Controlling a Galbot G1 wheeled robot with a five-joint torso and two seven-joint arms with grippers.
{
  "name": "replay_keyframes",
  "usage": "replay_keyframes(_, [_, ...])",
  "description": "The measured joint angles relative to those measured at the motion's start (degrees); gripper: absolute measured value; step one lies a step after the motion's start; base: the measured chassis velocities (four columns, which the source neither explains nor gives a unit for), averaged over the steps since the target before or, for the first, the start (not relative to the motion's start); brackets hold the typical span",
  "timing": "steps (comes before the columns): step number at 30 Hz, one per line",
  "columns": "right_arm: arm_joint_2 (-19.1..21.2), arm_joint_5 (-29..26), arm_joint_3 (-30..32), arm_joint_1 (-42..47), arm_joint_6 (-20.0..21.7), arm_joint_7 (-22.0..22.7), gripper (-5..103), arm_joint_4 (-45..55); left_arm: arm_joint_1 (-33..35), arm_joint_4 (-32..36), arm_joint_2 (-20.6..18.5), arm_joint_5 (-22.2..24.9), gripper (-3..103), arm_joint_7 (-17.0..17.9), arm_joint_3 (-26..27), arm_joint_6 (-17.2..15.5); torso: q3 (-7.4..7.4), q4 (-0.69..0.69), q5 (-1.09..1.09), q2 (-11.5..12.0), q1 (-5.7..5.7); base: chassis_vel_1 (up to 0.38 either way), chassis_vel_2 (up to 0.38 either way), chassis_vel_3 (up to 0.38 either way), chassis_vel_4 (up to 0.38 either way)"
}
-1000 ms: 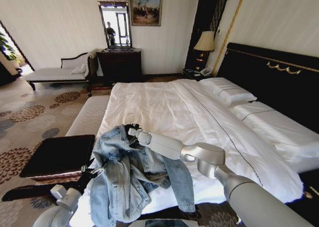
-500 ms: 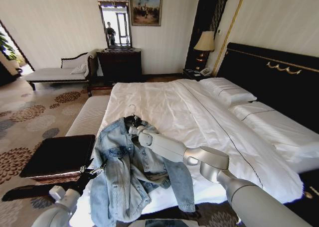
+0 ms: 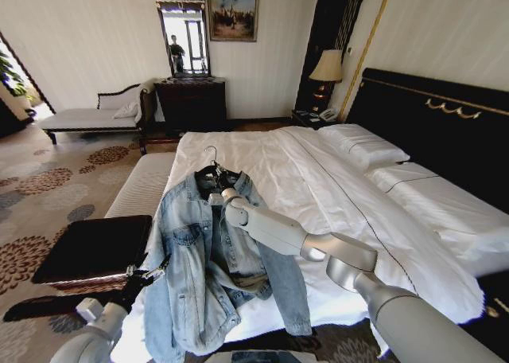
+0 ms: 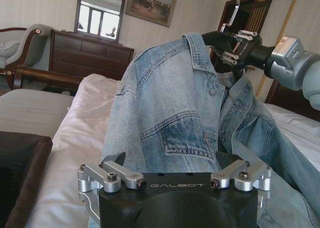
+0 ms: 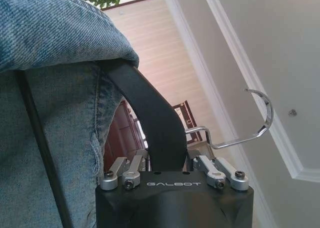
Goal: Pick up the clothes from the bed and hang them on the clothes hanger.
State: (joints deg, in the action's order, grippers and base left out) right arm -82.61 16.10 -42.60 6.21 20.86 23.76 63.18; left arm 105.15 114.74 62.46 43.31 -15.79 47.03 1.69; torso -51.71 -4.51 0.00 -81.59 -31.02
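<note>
Faded light-blue denim jacket (image 3: 208, 259) hung on slim black hanger (image 3: 208, 172), above white-sheeted bed (image 3: 318, 196).
Right hand (image 3: 215, 196) clamped on hanger; left hand (image 3: 147, 275) beside jacket hem, spread empty.

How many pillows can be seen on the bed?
2. One pillow lies by the headboard on the side nearer the lamp; the other pillow lies beside it, closer to the robot. More may be hidden.

Hanger (image 3: 208, 172) was mostly buried under the jacket (image 3: 203, 259) collar — just the hook and a bit of black shoulder showed. Right gripper (image 3: 215, 197) fingertips were on the hanger at the collar opening in the head view. Left gripper (image 3: 151, 274) was too small there to read; in its wrist view the fingertips were spread wide apart. Jacket hem ran off the lower edge.
</note>
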Motion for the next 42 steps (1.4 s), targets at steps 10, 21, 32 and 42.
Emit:
replay_keyframes(10, [0.7,6.3,3.0,1.2,0.3,1.7,35,3.3,0.1,0.7,0.0,0.0,100,0.3,0.2,-0.4,0.00,0.00,0.00,0.0,0.00,0.000,0.000,0.000,0.000])
replay_keyframes(21, [6.9,15.0,9.2,1.4,2.7,3.8,35,16.1,0.4,2.3,0.2,-1.0,100,0.9,0.6,-1.5,0.01,0.00,0.01,0.0,0.00,0.000,0.000,0.000,0.000])
replay_keyframes(32, [14.1,11.5,11.8,-1.9,3.3,2.8,35,23.4,0.4,5.4,1.3,-3.1,100,1.8,0.0,-3.4,0.00,-0.01,0.02,0.0,0.00,0.000,0.000,0.000,0.000])
replay_keyframes(42, [22.3,8.2,13.2,-7.8,4.7,1.2,35,30.7,1.5,8.0,2.4,-4.5,100,2.5,0.2,-3.9,0.00,-0.01,0.01,0.0,0.00,0.000,0.000,0.000,0.000])
